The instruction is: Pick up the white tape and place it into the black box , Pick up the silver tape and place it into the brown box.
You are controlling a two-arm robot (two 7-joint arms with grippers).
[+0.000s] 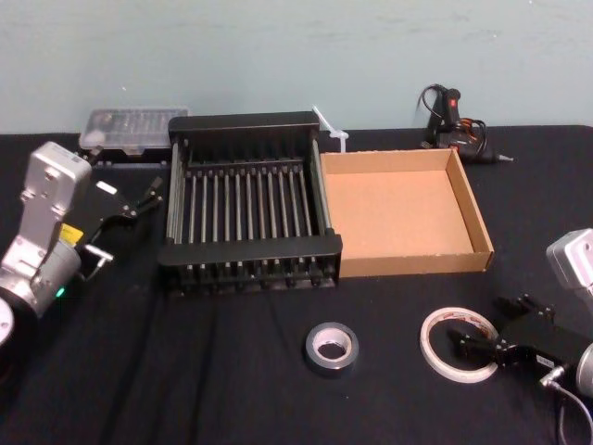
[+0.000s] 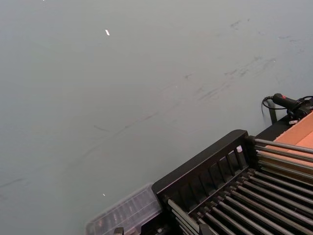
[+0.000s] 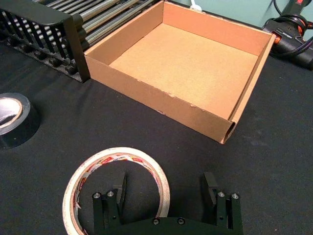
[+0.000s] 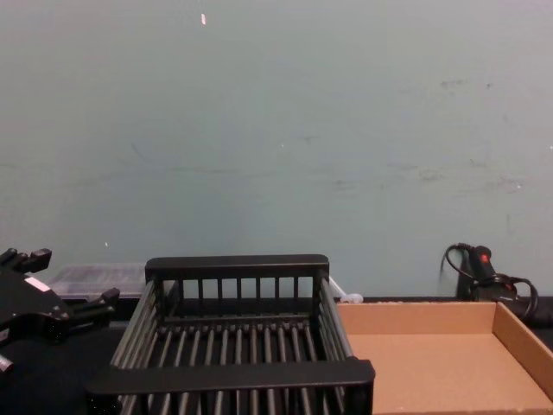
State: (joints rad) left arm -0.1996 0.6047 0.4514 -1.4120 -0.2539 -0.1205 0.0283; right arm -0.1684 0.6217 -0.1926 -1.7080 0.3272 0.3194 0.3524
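My right gripper, jaws wide, straddles the white tape's near-right rim; closing off-centre, I risk the thin ring flexing and slipping out.

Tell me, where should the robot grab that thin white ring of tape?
Probably across the band: the white tape lies flat, hole up, so the open right end effector could descend from above, one finger inside the hole, one outside, pinching the side nearest it.

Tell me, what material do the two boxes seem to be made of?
The black box looks like plastic and metal: matte black plastic end frames, joined by shiny grey metal rods. The brown box looks like plain cardboard: dull tan, thin folded walls with a slightly rough cut edge in the right wrist view.
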